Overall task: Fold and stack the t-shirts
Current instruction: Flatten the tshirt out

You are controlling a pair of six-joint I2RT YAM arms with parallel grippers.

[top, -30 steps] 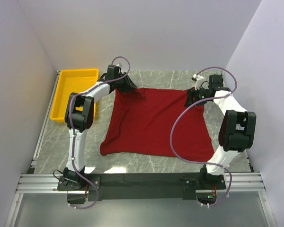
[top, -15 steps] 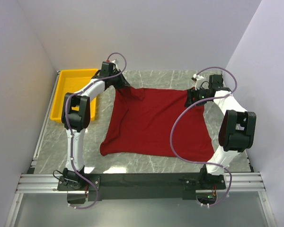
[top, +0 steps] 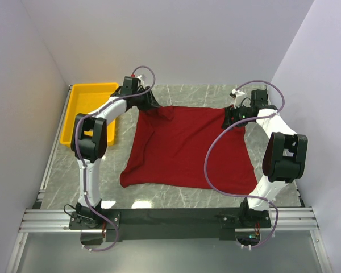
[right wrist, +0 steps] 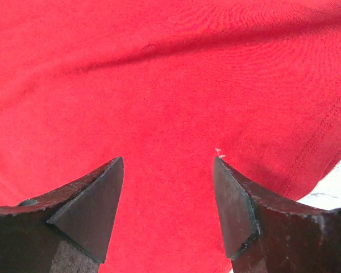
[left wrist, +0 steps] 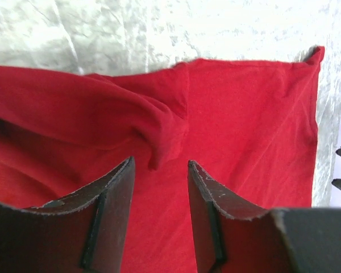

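Seemingly one red t-shirt point(top: 187, 148), one yellow tray point(top: 82, 111), two hands: left hand point(left wrist: 159, 165), right hand point(right wrist: 167, 162)

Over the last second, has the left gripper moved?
Yes. The left gripper has shifted slightly left, toward the tray, and remains at the shirt's far-left corner.

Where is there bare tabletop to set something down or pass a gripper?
Bare marble near left, between the t-shirt and the yellow tray; a strip along the front rail; another behind the shirt's far edge. Crowded at its far corners, under the left gripper and right gripper.
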